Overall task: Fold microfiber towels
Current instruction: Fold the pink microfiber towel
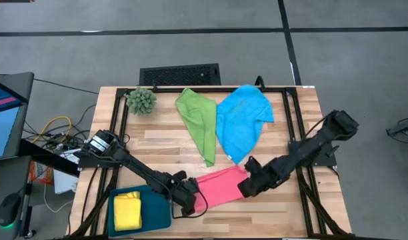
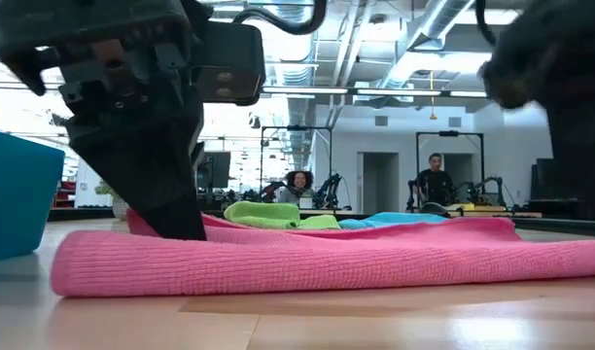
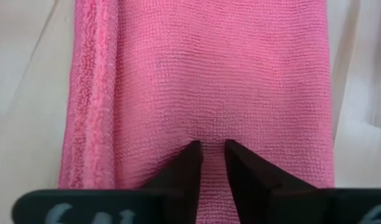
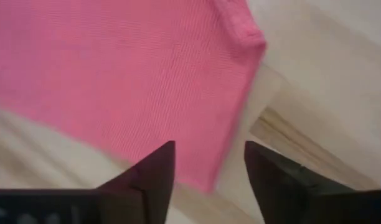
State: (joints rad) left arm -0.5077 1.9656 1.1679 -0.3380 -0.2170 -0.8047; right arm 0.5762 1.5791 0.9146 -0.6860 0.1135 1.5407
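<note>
A pink towel [image 1: 221, 185], folded into a long strip, lies flat on the table near its front edge. My left gripper [image 3: 213, 149] stands on the strip's left end with only a narrow gap between its fingers. My right gripper [image 4: 209, 163] hovers wide open just above the strip's right end [image 4: 240, 37], touching nothing. A green towel [image 1: 197, 123] and a blue towel [image 1: 243, 120] lie loosely spread at the back of the table. A yellow towel [image 1: 127, 210] sits folded in the teal tray [image 1: 159, 200]. My left gripper rests both fingertips [image 3: 193, 154] on the top face of the pink towel near its left end [image 3: 209, 127], coming steeply from above. A slight pucker of cloth shows between the tips. The towel lies flat on the table, its layered edge [image 3: 91, 124] to one side.
A spiky green ball plant [image 1: 142, 100] stands at the back left corner. The teal tray [image 2: 20, 194] sits close to my left gripper at the front left. Bare wood shows at the front right. People sit in the room beyond the table.
</note>
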